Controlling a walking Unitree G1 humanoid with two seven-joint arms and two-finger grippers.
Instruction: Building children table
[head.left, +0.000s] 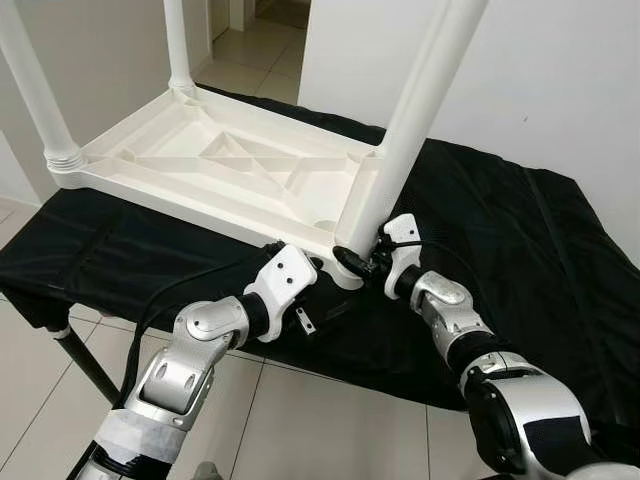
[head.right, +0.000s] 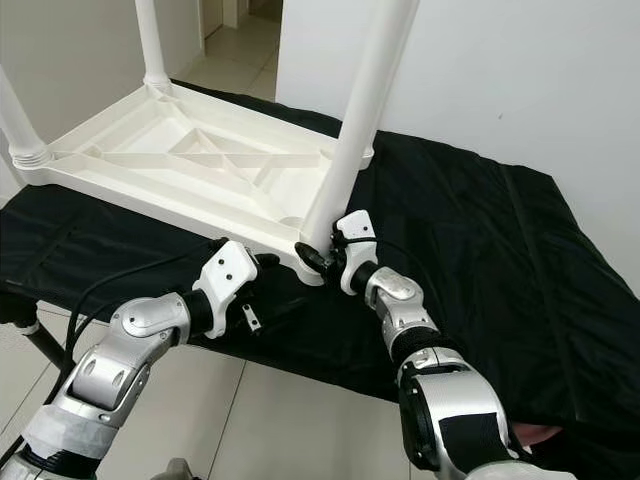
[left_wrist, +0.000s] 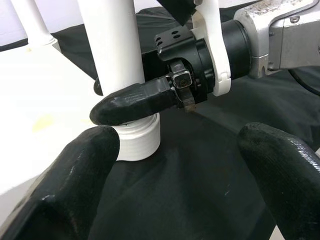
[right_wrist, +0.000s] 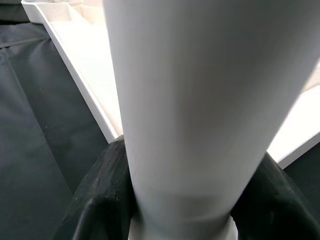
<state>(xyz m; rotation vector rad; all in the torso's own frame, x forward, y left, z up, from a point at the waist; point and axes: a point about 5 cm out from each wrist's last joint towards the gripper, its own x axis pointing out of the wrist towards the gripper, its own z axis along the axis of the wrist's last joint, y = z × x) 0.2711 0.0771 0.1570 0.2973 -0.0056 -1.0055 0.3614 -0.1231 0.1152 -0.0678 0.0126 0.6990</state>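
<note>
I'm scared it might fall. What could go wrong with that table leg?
The right tool grips the leg low at its socket, so the tall leg could lean if not seated. The upturned table lies near the cloth's edge and might slide. The left tool is open, steadying nothing.

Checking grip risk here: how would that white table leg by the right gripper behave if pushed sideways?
Probably stiff: the leg looks like thick, smooth plastic tube, so the right gripper closed round its base might slip. The upturned tabletop looks light and could slide on the black cloth.
</note>
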